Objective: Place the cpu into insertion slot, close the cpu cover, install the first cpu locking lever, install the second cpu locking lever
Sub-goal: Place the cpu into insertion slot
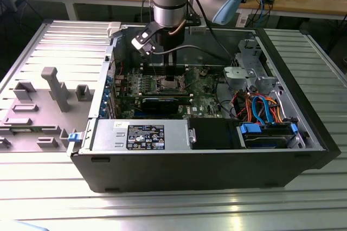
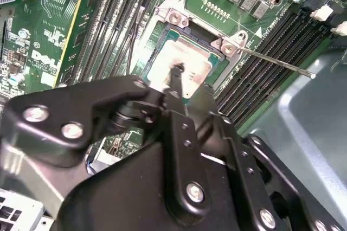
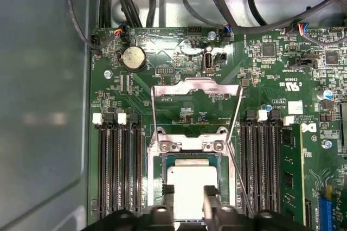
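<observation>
The cpu lies flat in the insertion slot, silver top up; in the second wrist view the cpu sits inside the shiny slot rim. The cpu cover is swung up, away from the slot. A thin locking lever runs along one side of the slot, and it sticks out free as a lever in the second wrist view. My gripper is right above the cpu, fingers apart, the chip's top showing between them. From outside, the gripper reaches down into the case.
Black memory slots flank the slot on both sides. A black graphics card, a power supply, a grey drive cage and coloured cables crowd the open case. A grey fixture stands at the exterior view's left.
</observation>
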Controlling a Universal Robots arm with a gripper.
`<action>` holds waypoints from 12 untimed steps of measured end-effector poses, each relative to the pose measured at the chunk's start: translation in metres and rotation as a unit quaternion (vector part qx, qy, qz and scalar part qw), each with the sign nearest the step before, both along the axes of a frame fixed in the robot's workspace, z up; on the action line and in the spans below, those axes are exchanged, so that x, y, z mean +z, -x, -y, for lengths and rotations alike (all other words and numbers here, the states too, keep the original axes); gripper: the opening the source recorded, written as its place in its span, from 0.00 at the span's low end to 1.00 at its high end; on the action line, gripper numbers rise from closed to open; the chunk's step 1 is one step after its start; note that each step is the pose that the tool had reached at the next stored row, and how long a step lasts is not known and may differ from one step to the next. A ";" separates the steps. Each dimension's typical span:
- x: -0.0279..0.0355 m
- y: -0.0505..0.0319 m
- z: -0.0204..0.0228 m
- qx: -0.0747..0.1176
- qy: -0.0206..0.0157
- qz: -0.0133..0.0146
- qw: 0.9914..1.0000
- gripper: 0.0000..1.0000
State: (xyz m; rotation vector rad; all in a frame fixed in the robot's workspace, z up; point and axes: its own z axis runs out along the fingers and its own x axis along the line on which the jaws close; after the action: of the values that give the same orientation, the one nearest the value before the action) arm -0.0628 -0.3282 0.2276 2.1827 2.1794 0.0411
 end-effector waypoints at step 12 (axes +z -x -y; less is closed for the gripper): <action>0.0085 0.0000 0.0002 0.002 0.000 0.000 1.000 0.11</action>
State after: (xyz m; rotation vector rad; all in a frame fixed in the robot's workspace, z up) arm -0.0628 -0.3284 0.2361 2.1778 2.1843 0.0411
